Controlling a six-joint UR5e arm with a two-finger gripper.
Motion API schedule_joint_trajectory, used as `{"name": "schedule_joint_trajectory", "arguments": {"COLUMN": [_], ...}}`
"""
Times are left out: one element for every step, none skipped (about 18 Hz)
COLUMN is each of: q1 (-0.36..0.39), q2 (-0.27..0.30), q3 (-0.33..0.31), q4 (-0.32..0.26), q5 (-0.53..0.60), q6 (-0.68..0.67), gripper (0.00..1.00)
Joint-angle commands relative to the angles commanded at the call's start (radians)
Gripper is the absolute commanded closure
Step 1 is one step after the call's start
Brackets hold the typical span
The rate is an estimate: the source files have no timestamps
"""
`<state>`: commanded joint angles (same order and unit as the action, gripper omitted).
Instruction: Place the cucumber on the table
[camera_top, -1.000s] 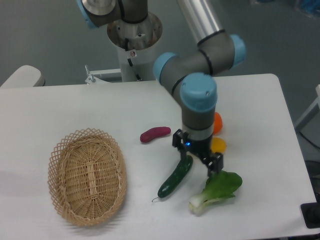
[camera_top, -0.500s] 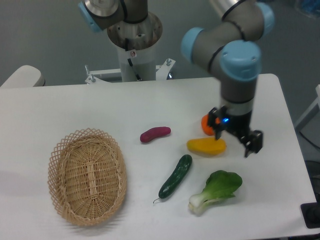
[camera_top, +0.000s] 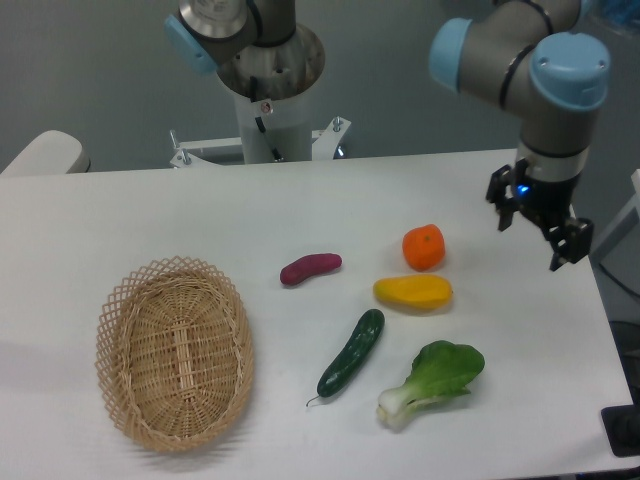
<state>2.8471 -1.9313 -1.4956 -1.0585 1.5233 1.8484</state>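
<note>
The dark green cucumber (camera_top: 351, 353) lies flat on the white table (camera_top: 150, 215), right of the basket, its thin stem tail pointing to the lower left. Nothing touches it. My gripper (camera_top: 538, 230) hangs open and empty above the table's right side, far up and to the right of the cucumber.
An oval wicker basket (camera_top: 175, 352) sits at the left. A purple sweet potato (camera_top: 310, 268), an orange (camera_top: 423, 247), a yellow mango-like fruit (camera_top: 413, 292) and a bok choy (camera_top: 433, 381) lie around the cucumber. The robot base (camera_top: 270, 75) stands at the back.
My gripper has risen and swung right to the table's right side. The cucumber stays lying where it was set down.
</note>
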Motion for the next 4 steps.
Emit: {"name": "schedule_joint_trajectory", "arguments": {"q1": [0.0, 0.0, 0.0, 0.0], "q2": [-0.002, -0.003, -0.003, -0.005], "q3": [0.0, 0.0, 0.0, -0.002], "q4": [0.002, 0.002, 0.002, 0.003], "q5": [0.0, 0.0, -0.002, -0.006], "q6": [0.0, 0.0, 0.0, 0.0], "gripper": [0.0, 0.0, 0.0, 0.0]}}
